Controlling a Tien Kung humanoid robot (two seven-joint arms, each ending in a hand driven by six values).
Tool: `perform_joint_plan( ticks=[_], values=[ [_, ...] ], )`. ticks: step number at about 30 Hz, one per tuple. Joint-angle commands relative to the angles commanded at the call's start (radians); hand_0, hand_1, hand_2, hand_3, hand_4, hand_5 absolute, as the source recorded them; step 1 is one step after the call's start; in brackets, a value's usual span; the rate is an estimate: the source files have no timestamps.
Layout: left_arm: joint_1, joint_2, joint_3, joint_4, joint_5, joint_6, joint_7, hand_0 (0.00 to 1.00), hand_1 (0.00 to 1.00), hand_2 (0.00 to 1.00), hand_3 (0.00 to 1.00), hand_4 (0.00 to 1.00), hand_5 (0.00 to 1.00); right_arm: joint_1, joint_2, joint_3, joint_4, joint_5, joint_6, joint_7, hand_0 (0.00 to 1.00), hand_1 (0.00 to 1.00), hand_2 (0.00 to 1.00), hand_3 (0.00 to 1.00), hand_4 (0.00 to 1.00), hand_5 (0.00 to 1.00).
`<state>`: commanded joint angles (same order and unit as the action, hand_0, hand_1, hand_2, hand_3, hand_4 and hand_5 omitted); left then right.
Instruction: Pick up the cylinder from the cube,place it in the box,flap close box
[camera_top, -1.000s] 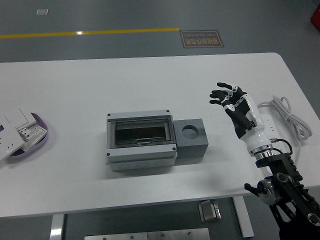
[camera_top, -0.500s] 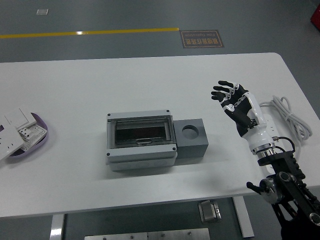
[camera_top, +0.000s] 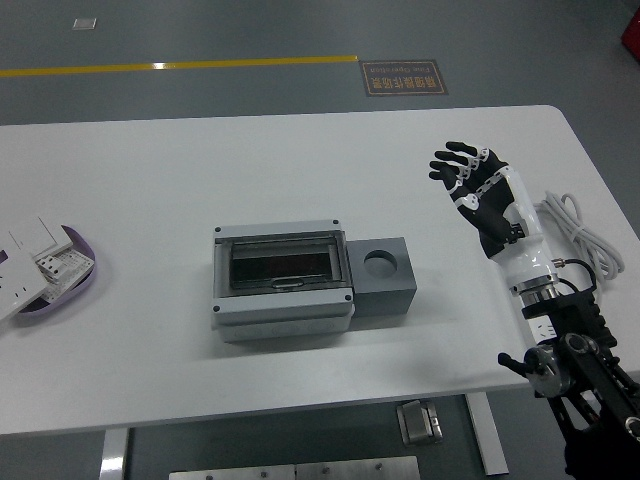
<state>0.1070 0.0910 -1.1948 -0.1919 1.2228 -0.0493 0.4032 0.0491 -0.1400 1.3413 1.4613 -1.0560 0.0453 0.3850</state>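
Right hand: the right hand (camera_top: 480, 190) is raised over the right part of the counter (camera_top: 300, 160), its 5 fingers (camera_top: 455, 165) spread apart and gripping nothing; it stands well apart from the box and the cube.
Right arm: black forearm with a white wrist section, coming in from the lower right corner of the view.
Box: the grey box (camera_top: 284, 281) sits near the middle of the counter, its dark transparent flap (camera_top: 283, 262) lying flat over the opening.
Cube: the dark grey cube (camera_top: 384, 277) touches the right side of the box; the round recess (camera_top: 381, 263) in its top looks empty.
Cylinder: no cylinder shows on the cube or in the hand; whether it lies under the flap I cannot tell.
Cable: a white coiled cable (camera_top: 580, 232) lies at the counter's right edge, just beside the right arm.
Tray: a purple-rimmed tray (camera_top: 85, 275) at the left edge holds white switch-like parts (camera_top: 35, 262).
Floor: 1 yellow line (camera_top: 180, 66) and 1 brown sign (camera_top: 404, 76) show beyond the far edge.
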Motion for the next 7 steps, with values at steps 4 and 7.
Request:
perform_joint_plan(
  ticks=[4, 7],
  values=[
    [-0.009, 0.0, 0.011, 0.002, -0.012, 0.001, -0.008, 0.623, 0.628, 0.601, 0.666, 0.721, 0.249, -0.009, -0.009, 0.001, 0.017, 0.024, -0.002, 0.004, 0.669, 0.66, 0.675, 0.682, 0.742, 0.181],
    [-0.017, 0.001, 0.014, 0.003, -0.014, 0.001, -0.012, 0.623, 0.628, 0.601, 0.666, 0.721, 0.249, -0.01, -0.011, -0.003, 0.041, 0.034, -0.006, 0.01, 0.669, 0.66, 0.675, 0.682, 0.742, 0.181]
  ],
)
